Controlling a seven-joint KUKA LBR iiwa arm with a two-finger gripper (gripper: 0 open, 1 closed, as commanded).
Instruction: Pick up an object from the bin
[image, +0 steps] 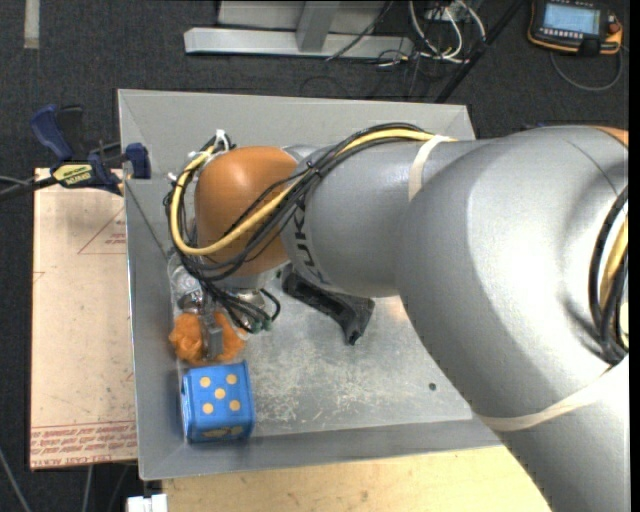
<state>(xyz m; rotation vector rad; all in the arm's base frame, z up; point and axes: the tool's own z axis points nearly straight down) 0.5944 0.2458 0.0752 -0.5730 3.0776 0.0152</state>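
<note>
Arm (450, 230): is seen reaching in over the bin (400, 400), wrist under its orange cover (240, 200), cables looped round it.

Black angled plastic piece (335, 305): is found on the bin floor on the arm side of the tool, near but apart from it.

Blue die with yellow dots (215, 402): is seen just on the near side of the tool, almost touching the orange thing.

Orange soft, fuzzy lump (190, 342): is found directly under the tool; taken as the thing to be picked.

Tool (212, 322): is set low, its tip down at the lump and seemingly in contact with it. How far open it is cannot be told, and a hold on the lump cannot be confirmed.

Step in hand, as judged: the grasp on the lump. The tool should be kept centred over the lump's bulk and pressed well into it before closing, since soft stuff may slip out of a shallow pinch. The die should be left clear of the closing, lest it be nudged or caught. The lift should be made straight up, away from the nearby bin wall.
</note>
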